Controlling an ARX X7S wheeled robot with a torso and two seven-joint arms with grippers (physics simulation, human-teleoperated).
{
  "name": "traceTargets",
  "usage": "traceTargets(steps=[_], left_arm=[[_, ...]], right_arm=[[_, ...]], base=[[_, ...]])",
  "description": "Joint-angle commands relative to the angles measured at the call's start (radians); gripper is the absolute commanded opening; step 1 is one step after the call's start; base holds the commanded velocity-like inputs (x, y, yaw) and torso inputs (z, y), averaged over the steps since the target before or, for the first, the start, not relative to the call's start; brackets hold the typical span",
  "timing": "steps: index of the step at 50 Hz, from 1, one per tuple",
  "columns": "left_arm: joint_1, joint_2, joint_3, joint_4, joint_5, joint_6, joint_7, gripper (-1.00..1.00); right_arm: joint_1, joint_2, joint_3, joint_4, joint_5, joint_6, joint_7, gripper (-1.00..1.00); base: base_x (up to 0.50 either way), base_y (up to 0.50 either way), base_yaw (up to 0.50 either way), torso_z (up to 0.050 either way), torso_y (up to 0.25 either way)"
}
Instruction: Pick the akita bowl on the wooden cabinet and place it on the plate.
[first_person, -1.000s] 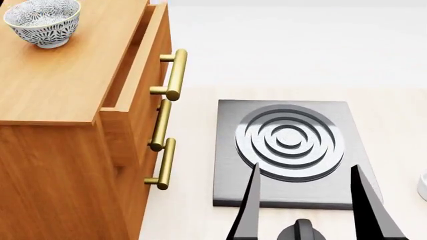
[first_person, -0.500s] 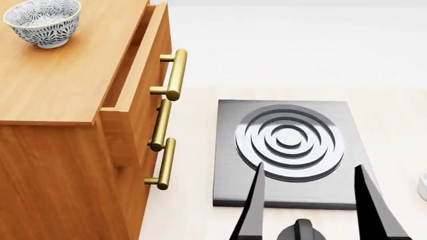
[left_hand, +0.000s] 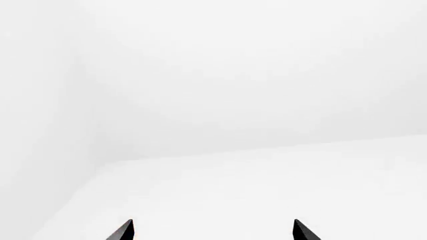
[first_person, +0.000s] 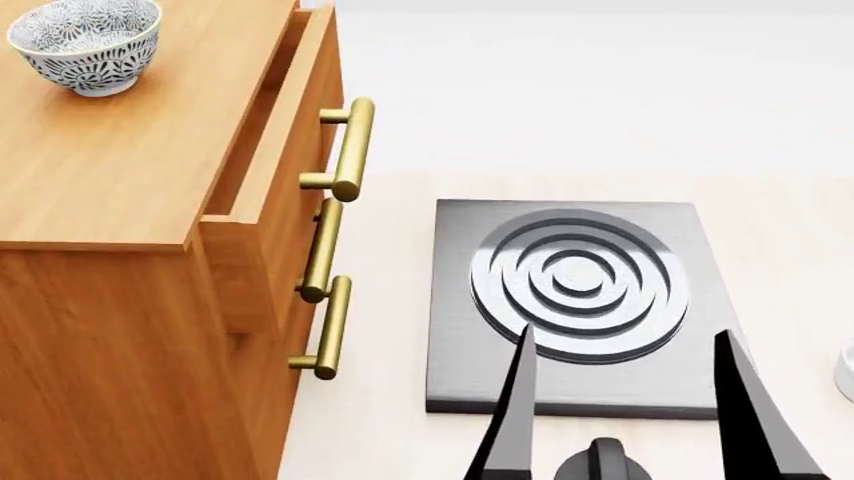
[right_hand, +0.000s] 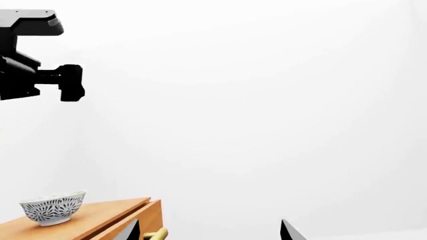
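Right hand (first_person: 626, 335): fingers spread wide, nothing between them, confirmed in the right wrist view (right_hand: 210, 230). Hovers low over the near edge of a grey slab with a ringed disc (first_person: 577, 285), directly ahead of the fingertips on the pale worktop (first_person: 387, 300). Left hand (left_hand: 213, 227): two tips well apart, nothing held, facing blank white only; absent from the head view. Akita bowl (first_person: 84, 42) located well ahead of the right hand, far to its left and higher, upright on top of the wooden cabinet (first_person: 120, 160) near the far corner; also visible from the right wrist (right_hand: 52, 207). Brass bar handles (first_person: 350, 150) project from the cabinet front toward the hand's left side; top drawer slightly pulled out. Plate not identifiable in any view; only a white sliver (first_person: 847, 370) at the hand's right, too cropped to name. Judged handling of the bowl: light, rigid, glazed and therefore likely slippery, breakable if dropped or knocked from the cabinet top. Recommended hold: one finger inside and one outside the rim wall, from above, on the side nearest the hand; grip firmly but without crushing. Avoid pushing sideways, since a footed bowl may slide or tip.
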Motion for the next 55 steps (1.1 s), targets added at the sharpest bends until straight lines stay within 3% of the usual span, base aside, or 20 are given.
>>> traceTargets(steps=[1,7,12,29,40,55], left_arm=[[0.007,0.021,-0.110,-0.119,0.196,-0.010,0.039,1.00],[0.020,0.015,-0.167,-0.119,0.260,-0.055,0.048,1.00],[0.017,0.003,-0.125,-0.119,0.306,-0.131,0.080,1.00],[-0.010,-0.060,-0.138,-0.119,0.318,-0.249,-0.017,1.00],[-0.038,-0.076,-0.100,-0.119,0.308,-0.394,0.075,1.00],[-0.071,-0.066,-0.086,-0.119,0.311,-0.335,0.145,1.00]], right_arm=[[0.002,0.005,-0.001,0.003,0.002,-0.004,0.003,1.00],[0.001,0.007,-0.002,0.010,0.003,-0.011,0.002,1.00],[0.001,0.006,-0.005,0.018,0.003,-0.017,0.000,1.00],[0.004,0.008,-0.015,0.022,0.001,-0.020,0.002,1.00],[0.006,0.005,-0.025,0.028,0.002,-0.025,-0.001,1.00],[0.006,0.008,-0.032,0.031,0.003,-0.029,-0.001,1.00]], base=[[0.00,0.00,0.00,0.000,0.000],[0.00,0.00,0.00,0.000,0.000],[0.00,0.00,0.00,0.000,0.000],[0.00,0.00,0.00,0.000,0.000],[0.00,0.00,0.00,0.000,0.000],[0.00,0.00,0.00,0.000,0.000]])
